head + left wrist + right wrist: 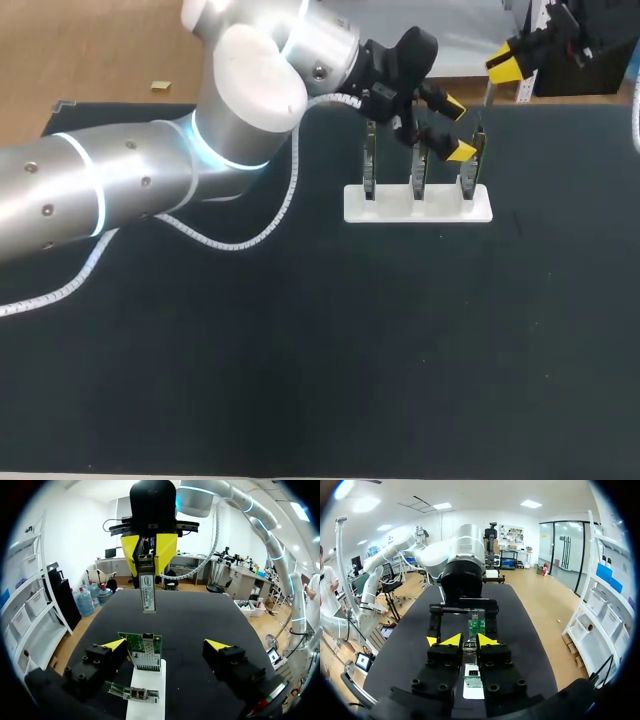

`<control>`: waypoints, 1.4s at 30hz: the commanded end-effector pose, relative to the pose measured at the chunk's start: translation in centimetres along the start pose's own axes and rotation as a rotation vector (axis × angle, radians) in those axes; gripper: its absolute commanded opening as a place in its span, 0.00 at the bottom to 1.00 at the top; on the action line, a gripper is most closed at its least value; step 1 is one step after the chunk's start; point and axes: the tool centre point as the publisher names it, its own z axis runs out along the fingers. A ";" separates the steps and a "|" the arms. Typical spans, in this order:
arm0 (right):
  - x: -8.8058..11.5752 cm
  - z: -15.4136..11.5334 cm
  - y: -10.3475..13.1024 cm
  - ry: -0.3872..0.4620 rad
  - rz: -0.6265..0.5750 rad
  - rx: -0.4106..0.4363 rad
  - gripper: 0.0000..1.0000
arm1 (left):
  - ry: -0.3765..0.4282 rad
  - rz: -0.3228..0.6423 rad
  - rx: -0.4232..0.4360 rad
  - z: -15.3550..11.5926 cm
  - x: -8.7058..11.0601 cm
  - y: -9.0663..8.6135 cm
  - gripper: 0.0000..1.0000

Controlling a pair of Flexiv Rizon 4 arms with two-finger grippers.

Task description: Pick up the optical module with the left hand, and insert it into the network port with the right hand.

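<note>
Quick status: my right pincer [469, 641] is pinching the optical module [146, 587] by one end. The rest of it sticks out past the yellow tips toward the boards, up in the air and touching nothing else, well short of the white stand [395, 210]. My left pincer [165, 645] is spread wide, one tip on each side of a green board [145, 652] standing upright in that stand. I can't tell whether the nearer tip actually touches the board's edge. I reckon the step in hand is the insertion itself. So I'd line the module's long axis up with the port before closing in, keep it square and go slow. I'd also back off rather than shove if it binds, since those boards look only slotted into the stand and would probably tip or flex. Having the left pincer steady the board seems smart.

Annoying bits: I can't really make out the port's mouth, just a small metal bit on the board's edge nearest the module. In the head view the module is just a thin grey strip sticking out below the right pincer's tips. My own left arm also blocks a good chunk of the tabletop [300, 350], so which of the three boards I'm straddling is a guess, probably the right-end one.
</note>
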 end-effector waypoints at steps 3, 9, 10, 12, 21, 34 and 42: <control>0.0 0.0 0.0 -0.003 0.000 0.002 0.00 | 0.007 0.000 0.013 0.3 -0.2 0.4 1.00; 0.1 0.0 0.0 -0.006 0.002 0.005 0.00 | 0.006 0.000 0.011 0.3 -0.2 0.4 1.00; 0.1 0.0 0.0 -0.005 0.002 0.005 0.00 | 0.006 0.000 0.011 0.3 -0.2 0.4 1.00; 0.1 0.0 0.0 -0.005 0.002 0.005 0.00 | 0.009 -0.002 0.012 0.3 -0.2 0.4 1.00; 0.2 0.0 0.0 -0.008 0.002 0.005 0.00 | 0.012 -0.004 0.012 0.3 -0.2 0.4 1.00; 0.7 0.1 0.0 0.002 0.002 0.026 0.00 | 0.012 -0.004 0.012 0.3 -0.2 0.4 1.00; 1.2 0.4 0.4 0.013 0.007 0.028 0.00 | 0.012 -0.004 0.012 0.3 -0.2 0.4 1.00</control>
